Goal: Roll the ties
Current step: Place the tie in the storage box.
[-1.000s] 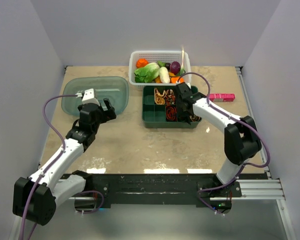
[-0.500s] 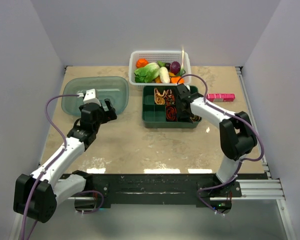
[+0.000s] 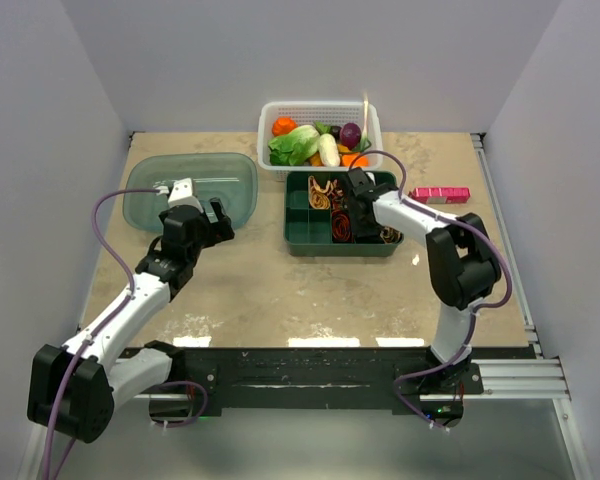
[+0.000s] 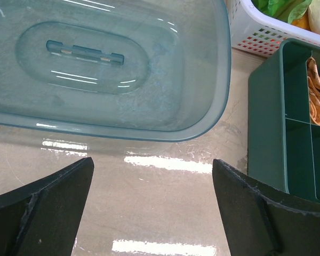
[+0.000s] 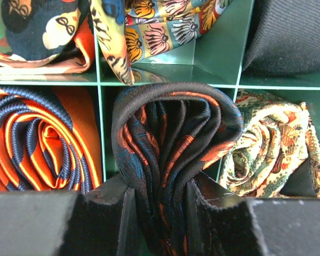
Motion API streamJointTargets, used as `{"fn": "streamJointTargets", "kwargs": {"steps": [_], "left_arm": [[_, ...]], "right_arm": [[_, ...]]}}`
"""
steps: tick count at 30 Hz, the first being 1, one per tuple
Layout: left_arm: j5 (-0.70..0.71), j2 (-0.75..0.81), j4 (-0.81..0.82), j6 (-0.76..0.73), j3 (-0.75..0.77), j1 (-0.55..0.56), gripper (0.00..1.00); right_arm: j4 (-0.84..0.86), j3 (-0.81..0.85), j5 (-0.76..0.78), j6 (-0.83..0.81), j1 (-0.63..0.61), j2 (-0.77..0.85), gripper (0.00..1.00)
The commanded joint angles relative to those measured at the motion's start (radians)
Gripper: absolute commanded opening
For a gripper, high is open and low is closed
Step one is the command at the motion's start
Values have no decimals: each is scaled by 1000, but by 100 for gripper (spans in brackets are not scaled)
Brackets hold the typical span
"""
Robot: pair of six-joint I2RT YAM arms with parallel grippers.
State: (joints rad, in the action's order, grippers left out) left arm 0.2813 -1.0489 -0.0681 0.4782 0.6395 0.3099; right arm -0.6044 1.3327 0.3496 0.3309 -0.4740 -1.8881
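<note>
A rolled black tie with orange-red spots [image 5: 176, 133] sits in a middle compartment of the green divided tray [image 3: 292, 215]. My right gripper [image 5: 160, 213] is shut on its lower folds; the same gripper [image 3: 352, 205] reaches into the tray from the right. In neighbouring compartments lie an orange tie with navy stripes [image 5: 40, 141], a cream paisley tie [image 5: 266, 144], a flowered tie [image 5: 160, 26] and a dark one with orange [image 5: 37, 32]. My left gripper [image 4: 152, 176] hangs open over bare table, just in front of a teal lid, with nothing between its fingers.
The teal plastic lid [image 3: 190, 185] lies at the back left. A white basket [image 3: 320, 103] of vegetables stands behind the green tray. A pink box [image 3: 443, 194] lies to the tray's right. The tray's corner [image 4: 266, 122] shows at the right of the left wrist view.
The right arm's elbow has swung left, and its gripper has shifted slightly left over the tray with the black tie still in it. The left arm has barely moved.
</note>
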Motion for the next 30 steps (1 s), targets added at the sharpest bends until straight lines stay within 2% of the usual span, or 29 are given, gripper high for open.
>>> {"fn": "streamJointTargets", "kwargs": {"steps": [1,3,7,8,10,11,15,17,18,24,30], "left_arm": [[-1,-3,53,-18,11,-2,98],[1,-5,53,-18,11,-2,97],[1,-10,53,-18,12,-2,97],[-1,-11,53,-18,12,-2,97],[-4,-10,53,-18,15,0,97],[-5,-10,51,-18,20,-2,97],[-5,-5,48,-18,26,0,97],[-5,-3,45,-18,26,-2,97],[-5,-3,44,-18,26,-2,97],[-10,-3,45,-18,28,-2,97],[-13,-6,48,-18,26,-2,97]], "right_arm": [[35,36,-12,-7,12,-57,0],[22,45,-18,-15,17,-59,0],[-8,46,-35,-26,18,-20,24],[-12,49,-41,-26,18,0,33],[-24,56,-58,-27,18,15,42],[-28,63,-60,-32,20,24,51],[-61,91,-63,-36,20,27,64],[-70,98,-64,-35,20,33,66],[-74,100,-64,-33,20,41,71],[-106,125,-47,-36,18,63,85],[-123,154,-41,-43,20,81,87]]}}
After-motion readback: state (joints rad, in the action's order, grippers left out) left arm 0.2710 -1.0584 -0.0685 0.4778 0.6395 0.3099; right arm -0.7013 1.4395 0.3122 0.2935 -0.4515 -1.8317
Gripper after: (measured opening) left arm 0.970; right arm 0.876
